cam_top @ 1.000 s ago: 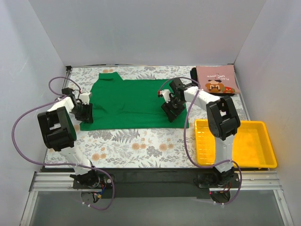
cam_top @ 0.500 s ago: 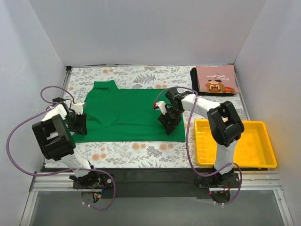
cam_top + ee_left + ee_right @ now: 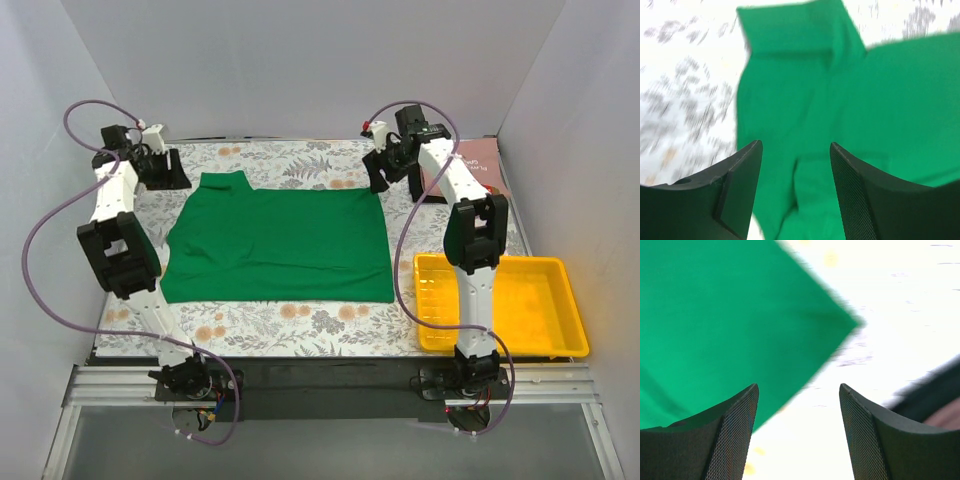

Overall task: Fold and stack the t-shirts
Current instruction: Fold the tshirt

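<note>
The bright green t-shirt (image 3: 275,240) lies spread flat in the middle of the table. It also shows in the left wrist view (image 3: 840,100), with one sleeve (image 3: 790,30) at the top, and in the right wrist view (image 3: 715,315). My left gripper (image 3: 175,172) is open and empty, raised beside the shirt's far left sleeve (image 3: 795,145). My right gripper (image 3: 380,172) is open and empty over the floral cloth beside the shirt's far right corner (image 3: 798,387). The pink printed t-shirt (image 3: 482,168) lies on the black one (image 3: 940,385) at the far right, partly hidden by the right arm.
A yellow plastic tray (image 3: 500,340) stands at the near right, beside the green shirt's right edge. A floral cloth (image 3: 300,320) covers the table. White walls enclose the left, far and right sides.
Both grippers have left the green shirt's side edges and swung up to the far end of the table. The shirt now lies closer to the near edge.
</note>
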You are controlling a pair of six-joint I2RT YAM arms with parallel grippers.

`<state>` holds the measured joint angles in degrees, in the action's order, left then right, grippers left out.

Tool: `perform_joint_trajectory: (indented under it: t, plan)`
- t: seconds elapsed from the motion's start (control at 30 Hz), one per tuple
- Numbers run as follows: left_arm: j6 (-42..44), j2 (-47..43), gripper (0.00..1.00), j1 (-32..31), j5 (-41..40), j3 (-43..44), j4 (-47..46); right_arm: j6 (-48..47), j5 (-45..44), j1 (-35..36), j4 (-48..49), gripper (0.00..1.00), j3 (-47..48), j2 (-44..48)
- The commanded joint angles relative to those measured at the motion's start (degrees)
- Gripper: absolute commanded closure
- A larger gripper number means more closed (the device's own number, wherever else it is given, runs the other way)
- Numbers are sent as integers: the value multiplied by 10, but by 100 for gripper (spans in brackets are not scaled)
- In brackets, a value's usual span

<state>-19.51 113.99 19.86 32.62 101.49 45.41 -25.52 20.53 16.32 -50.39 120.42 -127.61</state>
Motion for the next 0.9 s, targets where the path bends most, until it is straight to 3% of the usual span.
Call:
perform_joint_trajectory:
  t: [0.0, 0.13, 0.3, 0.57, 0.87]
  plan:
    - [-98, 67, 44, -23, -1, 69, -45, -15, -68, -3, 8, 29, 74, -74]
    - [-123, 129, 44, -36, -4, 144, -49, 9, -95, -9, 91, 37, 81, -108]
    - [-123, 148, 44, -39, -16, 139, -69, 12, -81, -11, 199, 41, 35, -113]
    - [-114, 175, 43, -39, -38, 142, -81, 8, -63, -10, 214, 42, 57, -152]
    - [-135, 235, 39, -43, -44, 215, -78, 3, -48, -10, 212, 44, 22, -155]
